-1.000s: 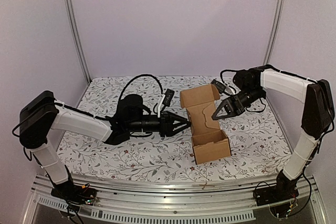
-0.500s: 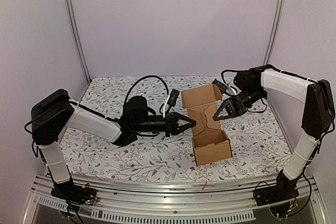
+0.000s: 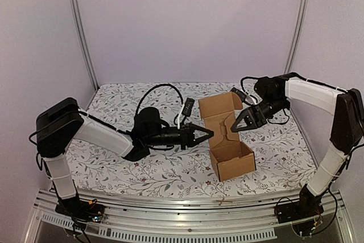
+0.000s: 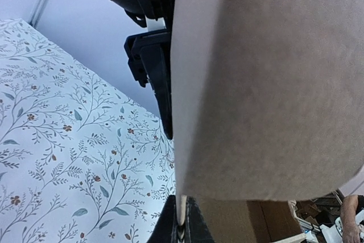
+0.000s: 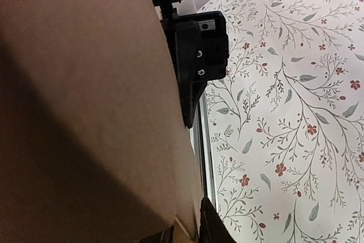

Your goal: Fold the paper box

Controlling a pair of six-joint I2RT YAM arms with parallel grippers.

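Floral-cloth counter [image 3: 114,163] carries the half-folded paper box [image 3: 226,138] right of centre, left gripper [image 3: 208,135] pinched tight on its left wall, right gripper [image 3: 236,126] at the right flap, grip unclear; best to hold the left pinch firm and press that flap slowly along its crease.

Spread over the table, a white cloth [image 3: 170,169] printed with grey-green sprigs and small red blossoms; along its near edge, a ribbed aluminium rail [image 3: 142,204] running the full width, with a small brown scrap [image 3: 222,201] lying on it; at the far corners, two slim metal posts, the left post [image 3: 79,27] and the right post [image 3: 298,21], rising out of frame; behind and to either side, plain pale lilac walls [image 3: 187,27]; past the cloth's edge in the left wrist view, blurred background clutter [image 4: 318,223], too indistinct to name.
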